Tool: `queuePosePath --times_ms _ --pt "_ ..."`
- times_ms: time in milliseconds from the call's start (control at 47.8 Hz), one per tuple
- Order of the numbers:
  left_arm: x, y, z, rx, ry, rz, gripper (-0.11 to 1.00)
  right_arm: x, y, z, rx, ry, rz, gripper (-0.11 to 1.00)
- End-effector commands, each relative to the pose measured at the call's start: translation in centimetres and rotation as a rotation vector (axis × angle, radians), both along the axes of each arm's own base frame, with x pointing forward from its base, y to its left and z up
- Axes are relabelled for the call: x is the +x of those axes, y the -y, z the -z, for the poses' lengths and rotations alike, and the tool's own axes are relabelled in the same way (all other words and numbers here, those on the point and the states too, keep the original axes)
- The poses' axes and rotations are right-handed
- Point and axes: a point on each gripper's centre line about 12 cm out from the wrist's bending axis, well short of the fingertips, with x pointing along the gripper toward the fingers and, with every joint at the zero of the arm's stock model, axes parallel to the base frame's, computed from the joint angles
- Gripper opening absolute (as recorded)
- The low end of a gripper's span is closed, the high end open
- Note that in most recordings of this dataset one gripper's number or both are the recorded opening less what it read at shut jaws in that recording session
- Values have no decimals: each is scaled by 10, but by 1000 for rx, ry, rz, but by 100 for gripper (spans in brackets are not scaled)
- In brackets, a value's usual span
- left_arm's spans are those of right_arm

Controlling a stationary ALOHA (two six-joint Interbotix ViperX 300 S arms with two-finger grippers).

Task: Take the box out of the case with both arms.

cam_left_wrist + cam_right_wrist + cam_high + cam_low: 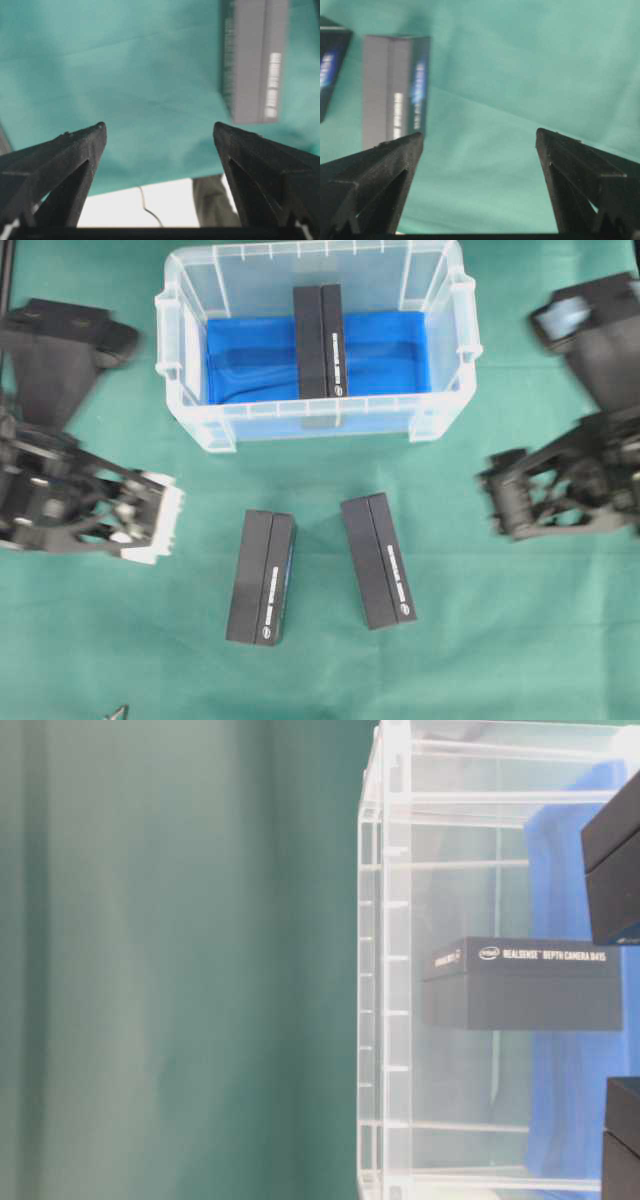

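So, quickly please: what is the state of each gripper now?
Left gripper: open, holding nothing, over the green cloth.
Right gripper: open, holding nothing, also over the cloth.

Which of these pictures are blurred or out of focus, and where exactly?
Overhead view: the right arm is smeared, while the case looks sharp. Left wrist view: the box on the cloth is soft and its print unreadable. Right wrist view: the nearer box is equally soft. Table-level view: the box label reads clearly.
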Motion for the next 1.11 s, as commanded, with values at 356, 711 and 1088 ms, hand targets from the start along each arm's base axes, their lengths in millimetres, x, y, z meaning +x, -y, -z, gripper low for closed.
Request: queuePosePath --times_ms 356,711,1088 --pt "-65 -2 0 -41 46 -71 90 -57 11 -9 16 -7 52 86" --pt "-64 -4 1 -37 42 -76 90 -45 8 -6 24 27 34 86" --pt "-69 -26 1 -36 50 -145 90 -44 33 -7 -1 14 43 86"
